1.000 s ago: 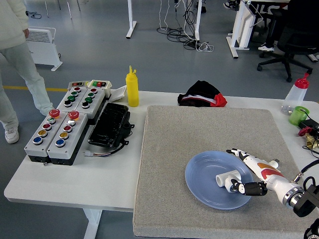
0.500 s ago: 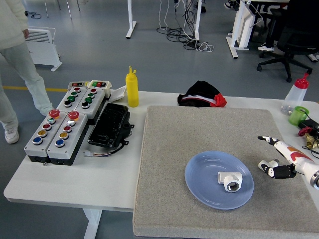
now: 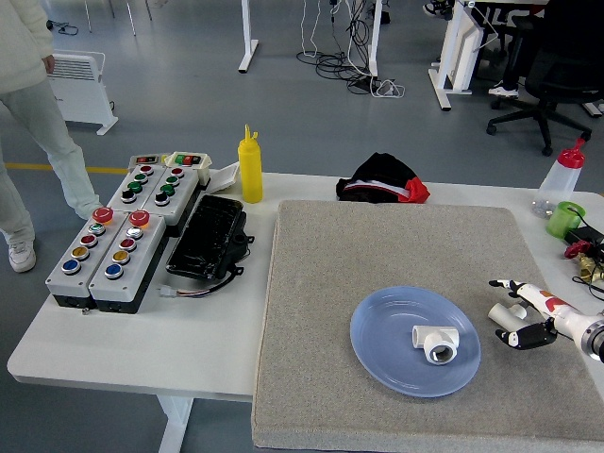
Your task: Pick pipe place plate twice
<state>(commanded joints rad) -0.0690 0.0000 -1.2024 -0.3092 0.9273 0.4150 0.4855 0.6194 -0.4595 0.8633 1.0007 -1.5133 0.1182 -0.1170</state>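
A blue plate (image 3: 382, 354) lies on the grey mat (image 3: 377, 255). A white T-shaped pipe fitting (image 3: 436, 342) lies on the plate, right of its middle. A second white pipe fitting (image 3: 503, 315) lies on the mat just right of the plate. My right hand (image 3: 514, 311) comes in from the right edge and sits at this second fitting, with one finger stretched out behind it and the black-tipped thumb in front of it. The fingers are spread and not closed on it. The left arm is out of view.
Several grey button boxes (image 3: 109, 236), a black tray (image 3: 208, 236) and a yellow squeeze bottle (image 3: 250, 168) stand left of the mat. A black and red cloth (image 3: 382, 179) lies behind it. A green cup (image 3: 564, 219) and a red-capped bottle (image 3: 562, 179) stand far right. A person's legs (image 3: 28, 123) show top left.
My right hand let go of the fitting on the plate, drew back to the right off the plate, and now sits with its fingers around the second fitting on the mat.
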